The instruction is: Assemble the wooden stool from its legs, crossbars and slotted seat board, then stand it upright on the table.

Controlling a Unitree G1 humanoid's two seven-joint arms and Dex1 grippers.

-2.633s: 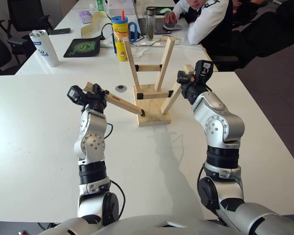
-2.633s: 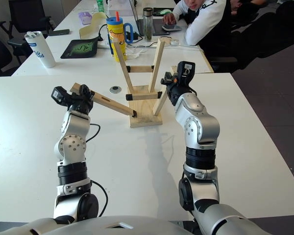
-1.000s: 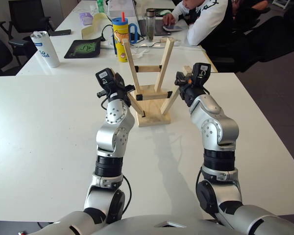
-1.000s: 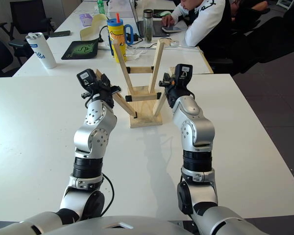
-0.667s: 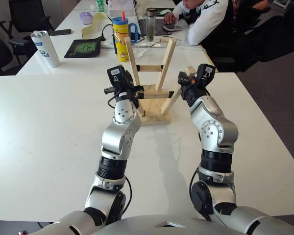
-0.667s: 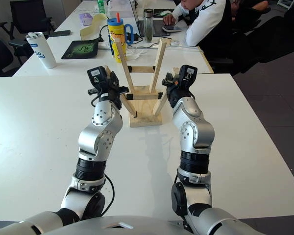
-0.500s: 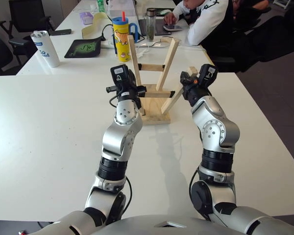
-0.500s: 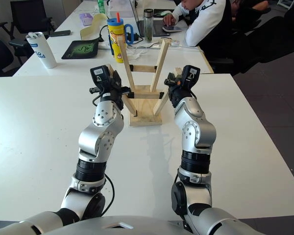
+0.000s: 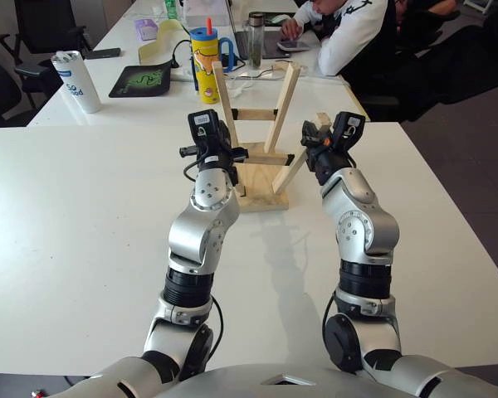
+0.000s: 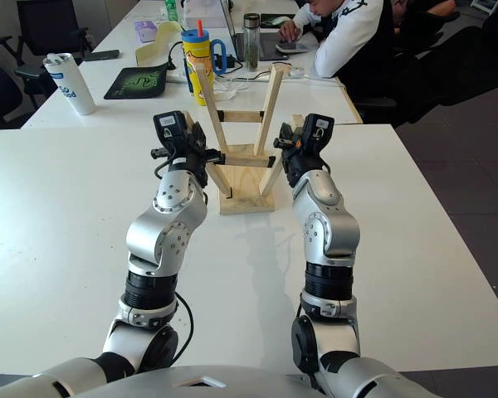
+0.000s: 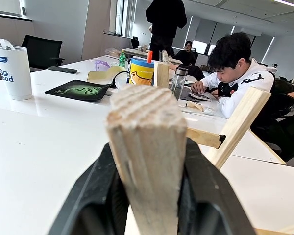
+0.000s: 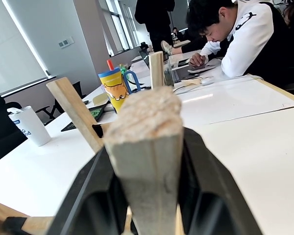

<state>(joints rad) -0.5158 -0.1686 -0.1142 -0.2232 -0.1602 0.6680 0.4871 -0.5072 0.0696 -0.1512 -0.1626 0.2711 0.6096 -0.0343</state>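
Observation:
The stool stands upside down, its seat board (image 9: 264, 200) flat on the white table. Two far legs (image 9: 226, 104) (image 9: 280, 108) rise from it, joined by a crossbar (image 9: 251, 115). My left gripper (image 9: 212, 154) is shut on a third wooden leg (image 11: 147, 142) at the board's left corner; black fingers (image 11: 95, 196) flank its end. My right gripper (image 9: 319, 143) is shut on the fourth leg (image 12: 144, 142), which slants down to the board's right side (image 9: 292, 172). A lower crossbar (image 9: 261, 160) with black ends runs between the near legs.
On the far table stand a yellow cup (image 9: 204, 62), a white tumbler (image 9: 75, 81), a dark mouse pad (image 9: 141, 80) and a bottle (image 9: 255, 37). A seated person (image 9: 349, 33) works there. The near table has free room on both sides.
My left arm swung its leg from lying out to the left in to the board's left corner, now steeper. The right arm and its leg barely shifted.

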